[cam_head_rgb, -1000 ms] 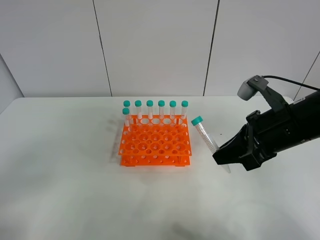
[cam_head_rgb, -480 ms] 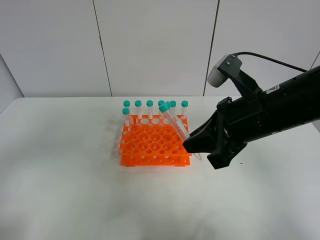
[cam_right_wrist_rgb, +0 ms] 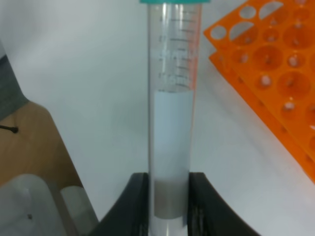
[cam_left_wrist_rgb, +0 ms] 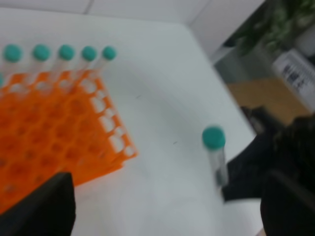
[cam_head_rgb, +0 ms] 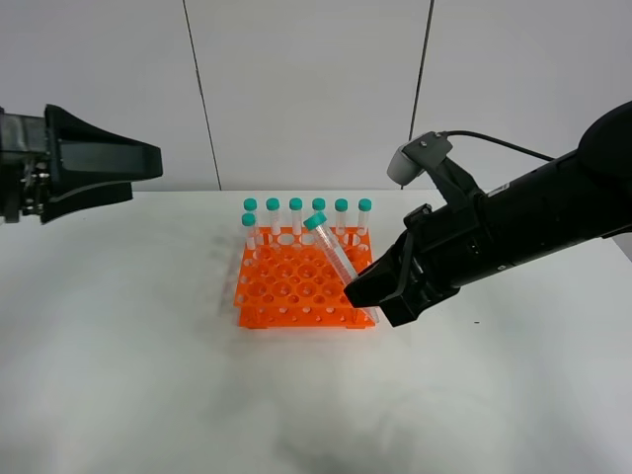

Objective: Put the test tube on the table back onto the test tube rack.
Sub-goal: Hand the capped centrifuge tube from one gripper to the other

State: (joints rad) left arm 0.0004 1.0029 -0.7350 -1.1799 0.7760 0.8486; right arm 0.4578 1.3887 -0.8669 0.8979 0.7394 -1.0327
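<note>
My right gripper (cam_head_rgb: 367, 298) is shut on the lower end of the test tube (cam_head_rgb: 339, 259). The tube has a teal cap and tilts up and to the left over the front right part of the orange test tube rack (cam_head_rgb: 296, 281). In the right wrist view the tube (cam_right_wrist_rgb: 172, 123) stands between the two fingers (cam_right_wrist_rgb: 134, 201), with the rack (cam_right_wrist_rgb: 275, 73) beside it. My left gripper (cam_head_rgb: 138, 175) is open and empty, high at the far left, well away from the rack. The left wrist view shows the rack (cam_left_wrist_rgb: 49, 128) and the held tube (cam_left_wrist_rgb: 215, 152).
Several identical teal-capped tubes (cam_head_rgb: 296, 212) stand in the rack's back row, with one more (cam_head_rgb: 249, 227) in front of them at the left edge. The rack sits on the white table (cam_head_rgb: 148, 375). The black right arm (cam_head_rgb: 513, 232) stretches in from the right.
My right gripper has carried the tube leftwards, from the right of the rack to over its front right part. My left gripper has come into view at the upper left.
</note>
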